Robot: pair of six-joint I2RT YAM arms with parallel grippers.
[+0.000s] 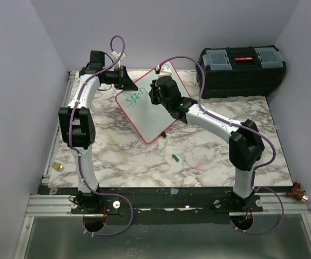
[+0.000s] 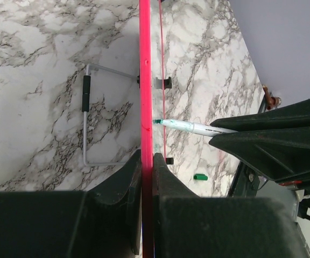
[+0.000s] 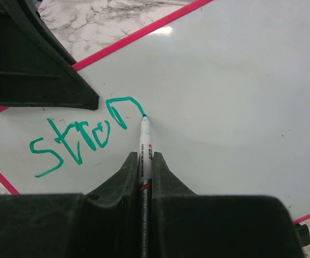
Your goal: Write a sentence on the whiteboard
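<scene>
The whiteboard, white with a pink-red frame, stands tilted on the marble table. My left gripper is shut on its upper left edge; the left wrist view shows the frame edge-on between the jaws of the left gripper. My right gripper is shut on a white marker whose green tip touches the board. The sentence reads "stron" in green, the tip at the end of the last letter. In the top view the writing sits just left of the right gripper.
A black toolbox stands at the table's back right. The green marker cap lies on the marble in front of the board, also visible as a green cap. A wire stand props the board from behind. A small yellow item lies at the left edge.
</scene>
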